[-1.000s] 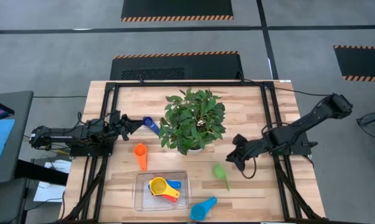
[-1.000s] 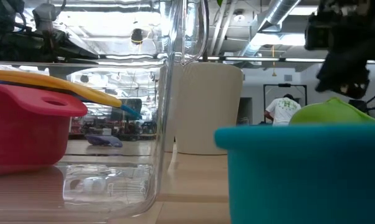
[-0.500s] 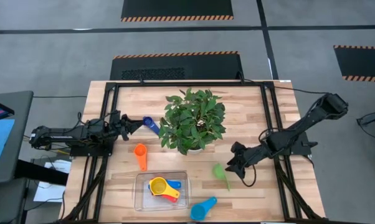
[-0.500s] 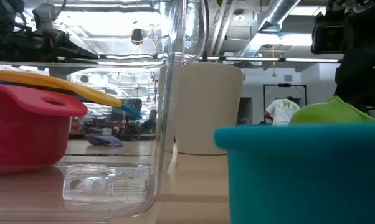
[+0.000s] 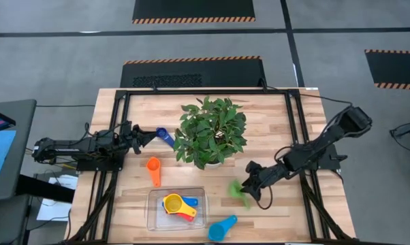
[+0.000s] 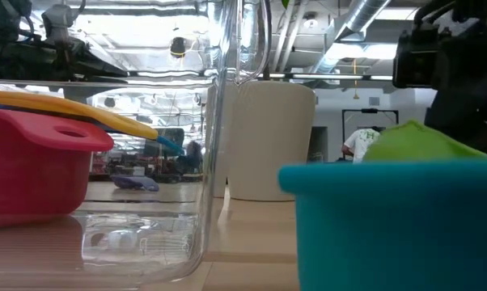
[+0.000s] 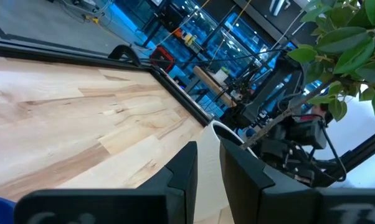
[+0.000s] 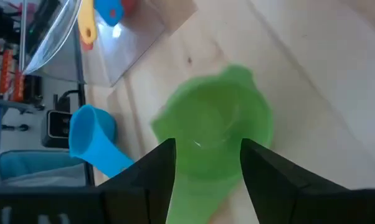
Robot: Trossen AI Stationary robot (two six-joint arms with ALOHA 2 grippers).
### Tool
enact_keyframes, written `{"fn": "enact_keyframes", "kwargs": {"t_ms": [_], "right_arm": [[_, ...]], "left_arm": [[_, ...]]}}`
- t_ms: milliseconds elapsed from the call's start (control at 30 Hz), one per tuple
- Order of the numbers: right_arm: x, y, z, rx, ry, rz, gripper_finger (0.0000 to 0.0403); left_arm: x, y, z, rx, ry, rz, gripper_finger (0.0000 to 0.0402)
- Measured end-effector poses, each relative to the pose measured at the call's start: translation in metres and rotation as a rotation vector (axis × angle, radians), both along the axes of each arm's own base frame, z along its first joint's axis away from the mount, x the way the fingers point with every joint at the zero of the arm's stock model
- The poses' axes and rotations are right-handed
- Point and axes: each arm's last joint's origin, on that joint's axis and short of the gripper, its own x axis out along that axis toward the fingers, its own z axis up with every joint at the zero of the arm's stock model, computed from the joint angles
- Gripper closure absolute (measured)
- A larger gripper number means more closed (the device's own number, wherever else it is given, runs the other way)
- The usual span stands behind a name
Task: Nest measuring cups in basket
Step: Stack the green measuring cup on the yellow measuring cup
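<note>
The green measuring cup lies on the table right of the clear basket. My right gripper is open just above it, one finger on each side. Yellow, red and light blue cups lie nested in the basket. A larger light blue cup lies near the front edge and an orange cup lies behind the basket, near its left end. My left gripper waits at the left beside a dark blue cup, its fingers only a narrow gap apart. My right gripper comes slanting down from the table's right side. Its open fingers stand on either side of the green cup's bowl where the handle leaves it. Whether they touch the cup, I cannot tell.
A leafy potted plant in a white pot stands mid-table, behind the basket and the green cup. A black frame runs around the table top. Bare wood lies between the green cup and the basket.
My right gripper has gone down and toward the table's left and near edge, onto the green cup, and its fingers have spread wider. The green cup has shifted a little toward the left.
</note>
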Motion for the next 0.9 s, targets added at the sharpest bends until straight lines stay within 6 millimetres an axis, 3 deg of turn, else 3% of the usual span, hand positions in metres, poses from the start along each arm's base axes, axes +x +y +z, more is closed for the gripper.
{"fn": "enact_keyframes", "kwargs": {"t_ms": [300,600,900], "right_arm": [[0.015,0.009,-0.008,0.025,0.053,0.009,0.0198],[0.029,0.003,0.004,0.046,0.01,-0.034,0.0198],[0.034,-0.004,0.004,0.042,0.006,-0.064,0.0202]], "left_arm": [[0.0,0.0,0.0,0.023,0.008,0.0,0.0343],[0.0,0.0,0.0,0.024,0.008,0.0,0.0343],[0.0,0.0,0.0,0.026,0.009,0.0,0.0343]]}}
